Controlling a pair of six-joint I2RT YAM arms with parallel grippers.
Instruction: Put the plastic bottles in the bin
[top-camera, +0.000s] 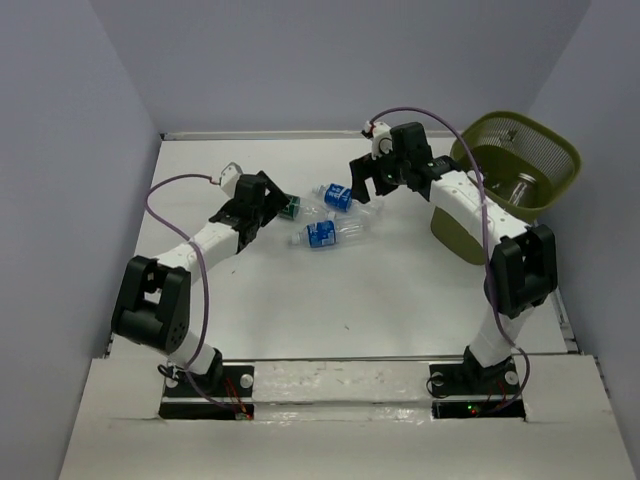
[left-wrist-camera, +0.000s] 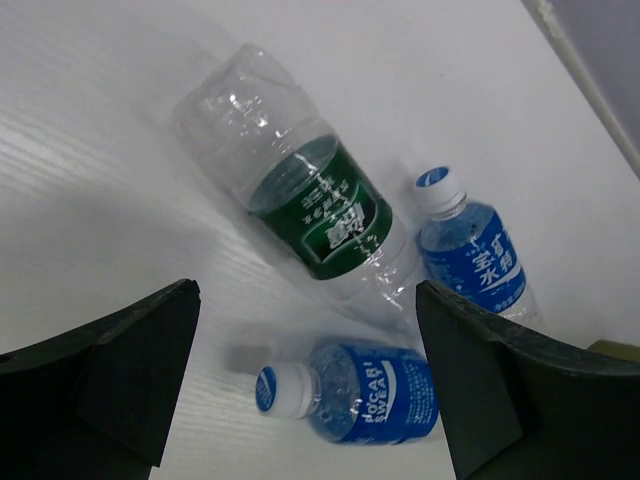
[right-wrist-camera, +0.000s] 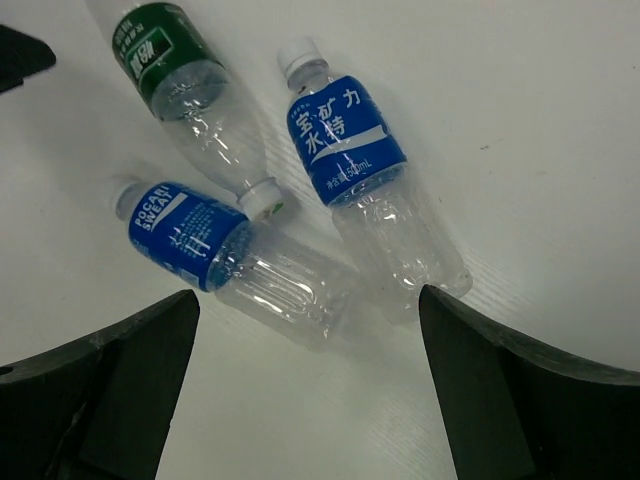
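**A:** Fingers first. The left gripper has its fingers spread wide with nothing between them, hanging just over the green-label bottle, the one lying farthest from the bin.

**B:** And the right gripper?

**A:** Same picture: jaws wide apart, empty, poised above the Pocari bottle and the white-capped blue bottle. Both lie on their sides between the green one and the bin. All three are close together, and the green bottle's cap looks to be touching the Pocari body.

**B:** So how does this pick go well?

**A:** I'd straddle one bottle across its labelled middle, not lengthwise. These are thin, round and empty, so they'll likely roll or buckle. Come straight down, close gently, and keep the fingertips off the neighbours.

**B:** Arm poses?

**A:** The left arm stretches low, forearm angled toward the bin. The right arm rises beside the bin, then reaches away from it with the wrist tipped down. One clear bottle already sits inside the bin.
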